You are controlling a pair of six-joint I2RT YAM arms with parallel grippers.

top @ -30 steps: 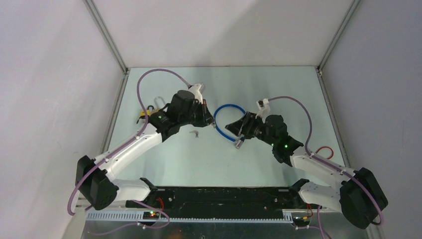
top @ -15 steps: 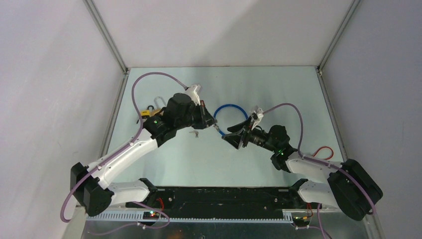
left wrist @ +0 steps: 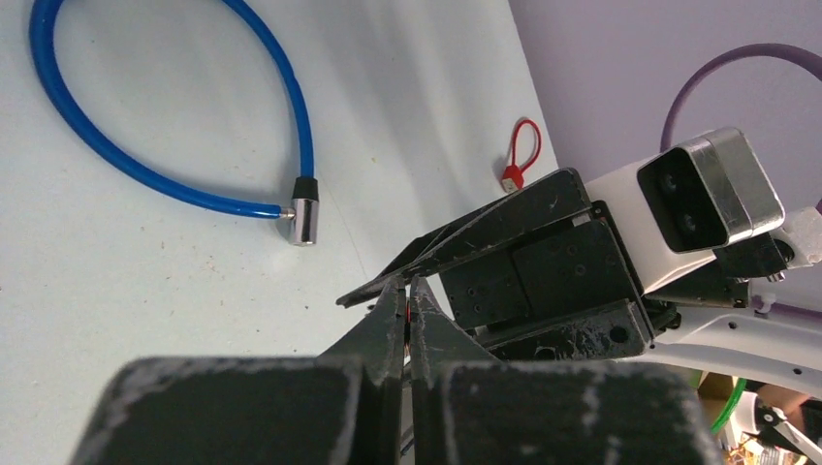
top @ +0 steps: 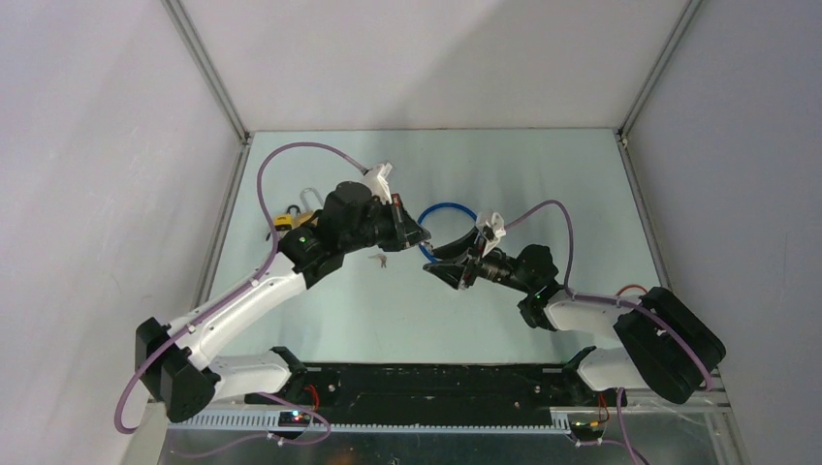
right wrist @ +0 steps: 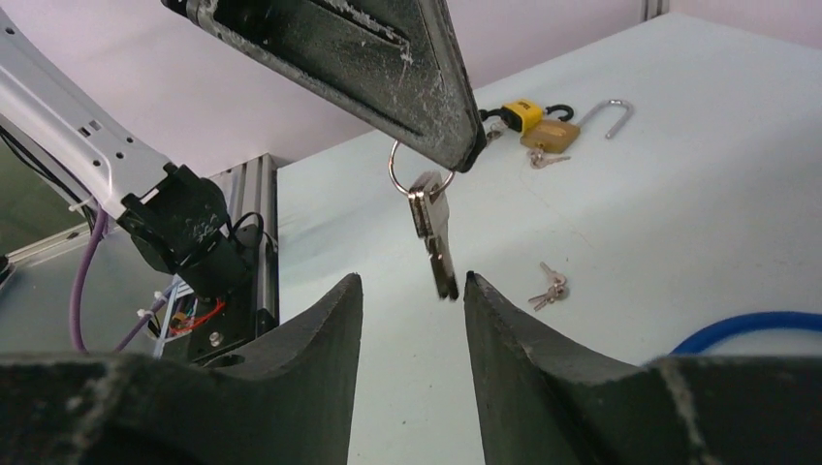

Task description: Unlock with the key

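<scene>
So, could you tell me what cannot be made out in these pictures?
Top view: the keys are too small to see.
Left wrist: shut fingers of the left gripper hide the keys.
Right wrist: the blue cable lock runs off the right edge.
Right wrist: keyholes of the padlocks are too small.

silver key [right wrist: 434, 232] hangs by its ring; blue cable lock [left wrist: 303, 218] lies looped.

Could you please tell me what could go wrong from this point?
1. The silver key hangs loose from a thin metal ring pinched in the shut left gripper. It may swing or twist when the open right gripper closes, giving a skewed grip.
2. The key sits nearer one right finger, which could push it aside.
3. The grippers are very close and could collide.
</scene>
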